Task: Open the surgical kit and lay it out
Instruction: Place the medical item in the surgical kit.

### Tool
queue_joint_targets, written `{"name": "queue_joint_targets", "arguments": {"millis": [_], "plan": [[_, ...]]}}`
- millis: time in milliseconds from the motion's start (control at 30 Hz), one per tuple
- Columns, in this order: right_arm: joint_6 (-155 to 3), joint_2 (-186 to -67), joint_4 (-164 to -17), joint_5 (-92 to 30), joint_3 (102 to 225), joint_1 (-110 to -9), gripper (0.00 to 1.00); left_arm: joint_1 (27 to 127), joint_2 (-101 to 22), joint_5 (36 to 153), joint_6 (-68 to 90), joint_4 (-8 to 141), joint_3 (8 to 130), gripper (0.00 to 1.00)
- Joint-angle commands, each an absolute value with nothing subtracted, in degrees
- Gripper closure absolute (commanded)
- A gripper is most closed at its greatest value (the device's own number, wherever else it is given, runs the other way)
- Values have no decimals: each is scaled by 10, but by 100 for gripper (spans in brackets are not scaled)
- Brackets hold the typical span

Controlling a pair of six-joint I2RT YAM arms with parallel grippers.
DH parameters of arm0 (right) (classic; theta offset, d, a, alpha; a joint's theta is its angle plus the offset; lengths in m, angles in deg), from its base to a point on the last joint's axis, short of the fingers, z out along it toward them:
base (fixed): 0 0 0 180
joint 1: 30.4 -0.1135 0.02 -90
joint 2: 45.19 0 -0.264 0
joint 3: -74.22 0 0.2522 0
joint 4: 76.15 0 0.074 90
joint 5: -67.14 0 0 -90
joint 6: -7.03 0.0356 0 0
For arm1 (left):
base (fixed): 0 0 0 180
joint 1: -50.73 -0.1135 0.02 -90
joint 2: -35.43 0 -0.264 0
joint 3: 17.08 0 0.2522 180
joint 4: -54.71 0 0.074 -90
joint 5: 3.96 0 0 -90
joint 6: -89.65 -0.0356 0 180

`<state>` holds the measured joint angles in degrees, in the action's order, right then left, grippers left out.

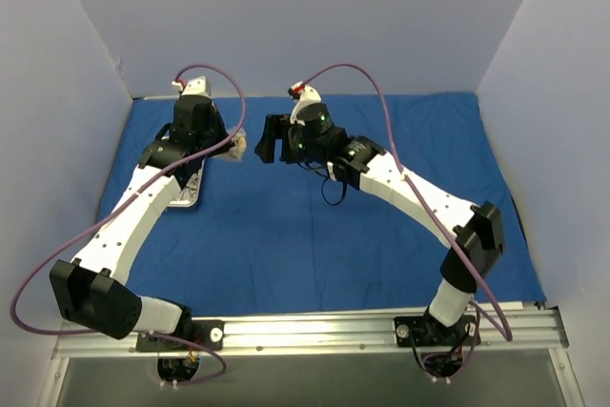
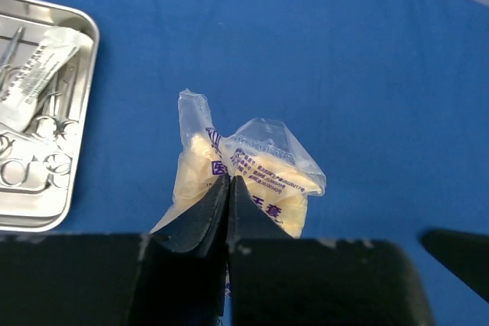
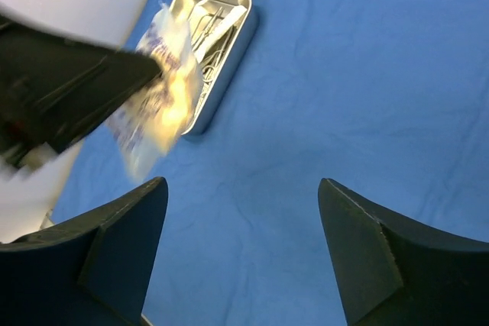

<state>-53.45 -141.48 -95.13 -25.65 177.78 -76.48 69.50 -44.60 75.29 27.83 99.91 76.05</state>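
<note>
The surgical kit's royal-blue cloth (image 1: 381, 235) lies spread flat over the table. Its steel tray (image 2: 89, 74) rests on the cloth at the left and holds silver scissor-handled clamps (image 2: 30, 154) and a white printed packet (image 2: 34, 70). My left gripper (image 2: 228, 181) is shut on a clear packet (image 2: 263, 169) with yellowish contents and purple print, held above the cloth to the right of the tray. My right gripper (image 3: 243, 182) stands open and empty just right of that packet (image 3: 164, 97). The tray (image 3: 243, 32) lies beyond it. From above, the left arm partly hides the tray (image 1: 186, 195).
Pale walls close in the table on the left, back and right. An aluminium rail (image 1: 315, 331) with both arm bases runs along the near edge. Purple cables (image 1: 381, 102) loop over the arms.
</note>
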Motion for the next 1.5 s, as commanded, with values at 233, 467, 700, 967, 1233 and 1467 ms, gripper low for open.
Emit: {"name": "queue_joint_targets", "arguments": {"millis": [233, 467, 700, 967, 1233, 1467], "plan": [[-484, -1451, -875, -297, 1815, -758, 36, 757, -398, 682, 323, 985, 741, 93], [-462, -1466, -843, -324, 1811, -758, 37, 771, -402, 672, 323, 967, 734, 93], [-466, -1489, -838, -323, 1822, -757, 43, 776, -395, 671, 320, 959, 728, 93], [-467, -1507, -831, -327, 1819, -757, 65, 780, -388, 671, 316, 950, 716, 93], [-476, -1490, -828, -343, 1804, -737, 100, 780, -379, 694, 311, 924, 678, 83], [-504, -1450, -838, -361, 1770, -685, 100, 781, -374, 721, 325, 904, 616, 62]]}}
